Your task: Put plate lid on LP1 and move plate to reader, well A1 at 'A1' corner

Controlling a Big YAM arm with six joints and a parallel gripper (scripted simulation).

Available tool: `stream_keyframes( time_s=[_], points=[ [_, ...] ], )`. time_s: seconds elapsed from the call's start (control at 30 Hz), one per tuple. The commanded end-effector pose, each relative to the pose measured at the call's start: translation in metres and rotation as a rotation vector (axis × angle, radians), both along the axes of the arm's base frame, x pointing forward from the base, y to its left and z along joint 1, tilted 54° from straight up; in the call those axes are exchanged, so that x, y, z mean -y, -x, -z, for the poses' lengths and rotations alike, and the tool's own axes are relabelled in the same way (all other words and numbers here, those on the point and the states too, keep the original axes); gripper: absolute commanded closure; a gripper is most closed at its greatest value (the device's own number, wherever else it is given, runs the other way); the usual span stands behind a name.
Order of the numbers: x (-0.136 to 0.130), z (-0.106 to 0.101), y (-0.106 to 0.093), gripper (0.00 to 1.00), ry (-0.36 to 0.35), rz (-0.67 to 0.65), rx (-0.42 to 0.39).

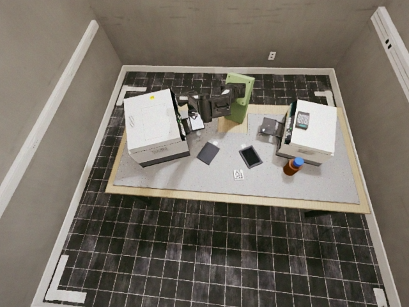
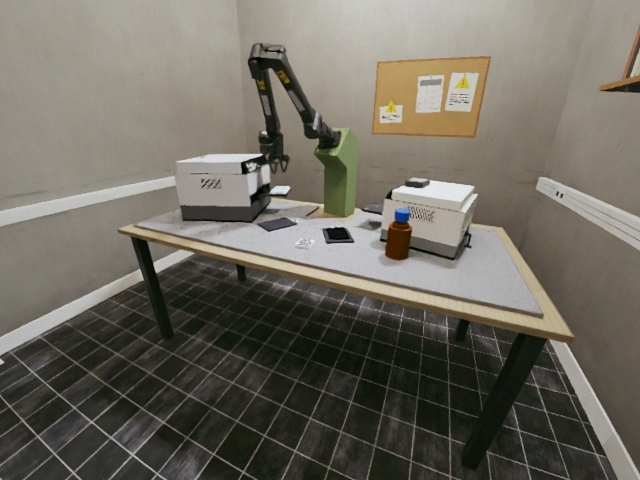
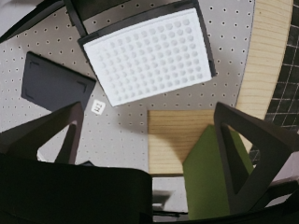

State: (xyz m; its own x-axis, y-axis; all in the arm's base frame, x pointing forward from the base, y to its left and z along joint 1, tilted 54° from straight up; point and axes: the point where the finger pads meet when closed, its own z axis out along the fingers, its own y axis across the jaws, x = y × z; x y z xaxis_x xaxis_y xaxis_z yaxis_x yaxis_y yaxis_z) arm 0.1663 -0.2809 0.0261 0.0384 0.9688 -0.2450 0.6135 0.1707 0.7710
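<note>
Glossy amber bottle (image 1: 290, 167) (image 2: 398, 241), pale-grained wooden tabletop edge (image 1: 231, 197) (image 2: 330, 282) (image 3: 273, 51), matt grey walls (image 1: 215, 36) (image 2: 320, 31).

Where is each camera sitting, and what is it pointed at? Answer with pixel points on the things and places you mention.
Top: high above the bench (image 1: 264, 198) (image 2: 485, 289), looking steeply down; the arm (image 1: 219, 105) (image 2: 297, 93) shows from above.
Exterior: in front of the bench, looking across it to the back wall; the whole arm shows, bent over on its green stand (image 1: 238, 112) (image 2: 341, 180) (image 3: 203, 177).
Wrist: by the open gripper (image 2: 279, 162) (image 3: 149, 108), looking past its two fingers at the white plate (image 1: 197, 122) (image 2: 280, 190) (image 3: 151, 58).
Top and exterior share the brown bottle (image 1: 291, 167) (image 2: 398, 240).
</note>
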Motion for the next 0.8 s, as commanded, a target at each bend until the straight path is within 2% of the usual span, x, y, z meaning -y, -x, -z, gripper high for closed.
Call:
stream_keyframes(
  time_s=[0.0,0.17,0.37,0.47,0.6,0.77],
  points=[
    [-0.009,0.008,-0.003,0.0,-0.12,0.073,0.018],
    [-0.009,0.008,-0.003,0.0,-0.24,0.156,0.041],
    [0.004,-0.005,-0.006,0.0,-0.319,0.247,0.082],
    [0.005,-0.006,-0.006,0.0,-0.319,0.251,0.085],
    [0.009,-0.011,-0.007,0.0,-0.395,0.319,0.114],
    [0.005,-0.004,-0.007,0.0,-0.525,0.401,0.134]
  ],
)
